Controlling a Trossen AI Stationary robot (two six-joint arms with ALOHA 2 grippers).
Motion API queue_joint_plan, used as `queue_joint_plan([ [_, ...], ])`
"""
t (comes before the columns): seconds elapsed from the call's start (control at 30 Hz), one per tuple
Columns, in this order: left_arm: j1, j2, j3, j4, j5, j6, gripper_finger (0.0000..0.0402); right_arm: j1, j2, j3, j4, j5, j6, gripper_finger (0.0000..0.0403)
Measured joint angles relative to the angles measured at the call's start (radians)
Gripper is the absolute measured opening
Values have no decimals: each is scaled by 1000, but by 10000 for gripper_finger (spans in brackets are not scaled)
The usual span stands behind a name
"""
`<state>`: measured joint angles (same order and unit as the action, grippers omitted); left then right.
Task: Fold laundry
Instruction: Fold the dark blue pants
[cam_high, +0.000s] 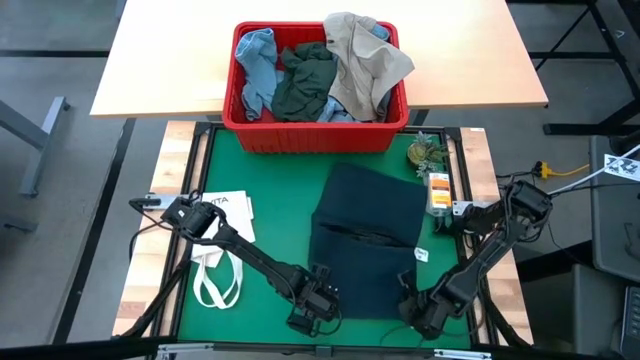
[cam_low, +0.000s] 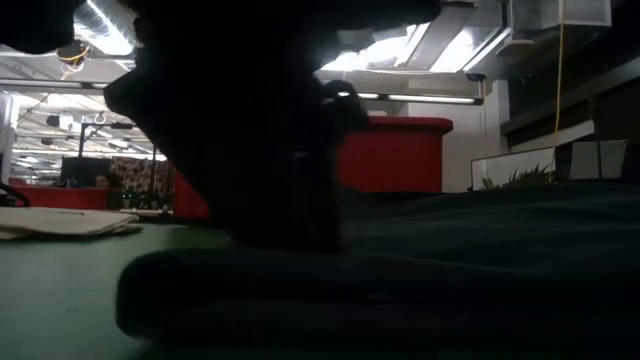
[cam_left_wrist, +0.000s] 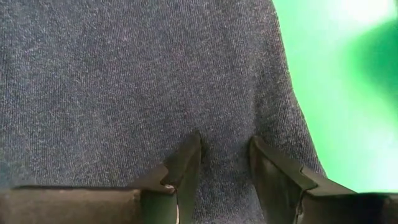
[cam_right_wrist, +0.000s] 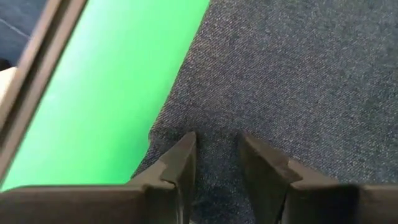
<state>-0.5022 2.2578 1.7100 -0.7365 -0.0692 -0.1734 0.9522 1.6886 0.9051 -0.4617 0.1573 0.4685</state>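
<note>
Dark navy jeans lie folded on the green bench. Left pincer, arm stretched low, nips their near left corner between narrowed fingers. Right pincer pinches the near right corner likewise. Behind, a red basket holds more laundry on a wooden table.

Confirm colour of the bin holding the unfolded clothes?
Red bin, clearest in the high view.
</note>
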Motion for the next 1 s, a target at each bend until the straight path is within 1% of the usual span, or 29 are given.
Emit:
queue_joint_plan([
  [0.27, 13, -26, -3, -178, -31, -4, 135, -105, -2, -2, 18, 7, -135, 124],
  [0.43, 13, -48, -5, -185, -41, -9, 135, -148, -30, -5, 11, -40, -185, 124],
  [0.57, 11, -84, -7, -197, -44, -19, 135, -148, -74, -6, 1, -45, -188, 124],
  [0.8, 7, -133, -5, -184, -34, -109, 135, -132, -149, -6, 10, -60, -188, 124],
  [1.0, -13, -136, -5, -172, -11, -116, 135, -103, -167, -5, 23, -122, -170, 124],
])
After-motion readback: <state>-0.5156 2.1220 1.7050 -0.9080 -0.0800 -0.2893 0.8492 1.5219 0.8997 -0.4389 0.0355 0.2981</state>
